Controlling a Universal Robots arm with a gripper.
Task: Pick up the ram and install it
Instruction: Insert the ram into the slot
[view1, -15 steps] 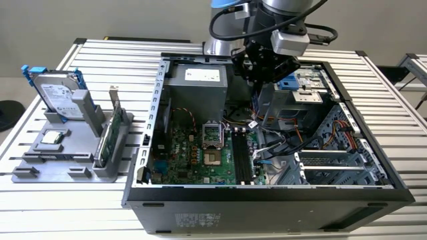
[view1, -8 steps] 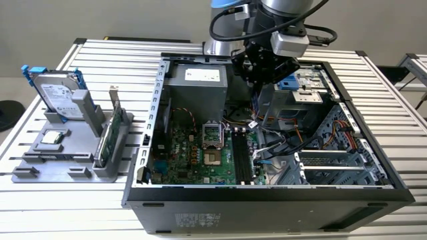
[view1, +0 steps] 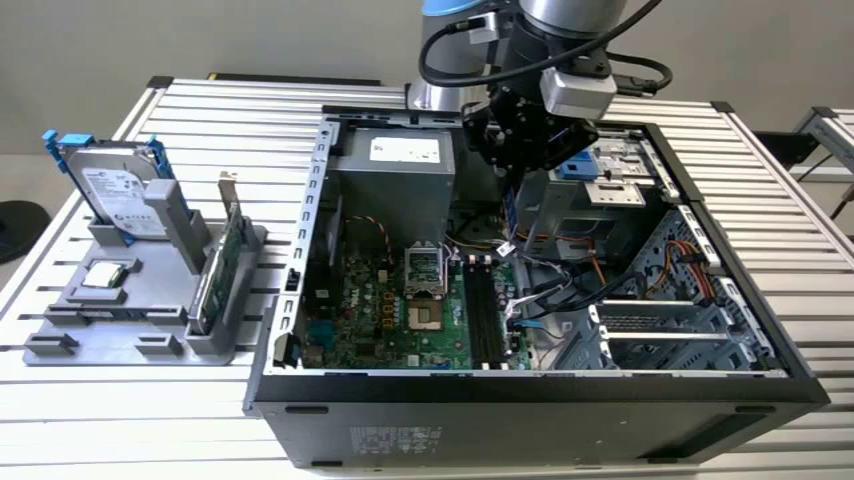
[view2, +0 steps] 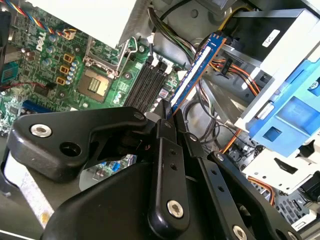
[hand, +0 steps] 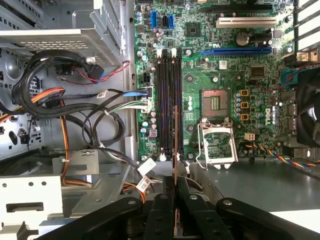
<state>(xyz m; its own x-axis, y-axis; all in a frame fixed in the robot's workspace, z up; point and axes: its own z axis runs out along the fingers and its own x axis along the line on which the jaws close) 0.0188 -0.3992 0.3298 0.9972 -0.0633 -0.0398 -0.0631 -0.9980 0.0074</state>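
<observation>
My gripper (view1: 515, 172) hangs inside the open computer case (view1: 534, 388), shut on the ram (view1: 511, 207), a thin stick that points down toward the motherboard. In the second wrist view the ram (view2: 196, 74) shows a blue edge and runs out from between the black fingers (view2: 165, 150). Seen edge-on in the first wrist view, the ram (hand: 176, 145) is a narrow line lined up over the black memory slots (hand: 167, 100), with the gripper (hand: 176, 187) closed around its end. The ram floats above the memory slots (view1: 483, 312) and is apart from them.
A grey holder (view1: 134, 322) on the exterior view's left carries a silver hard drive (view1: 120, 190) with blue rails and a green expansion card (view1: 220, 265). Inside the case are the power supply (view1: 394, 172), the CPU socket (view1: 420, 272), loose cables (hand: 75, 100) and a blue drive bay (view2: 290, 115).
</observation>
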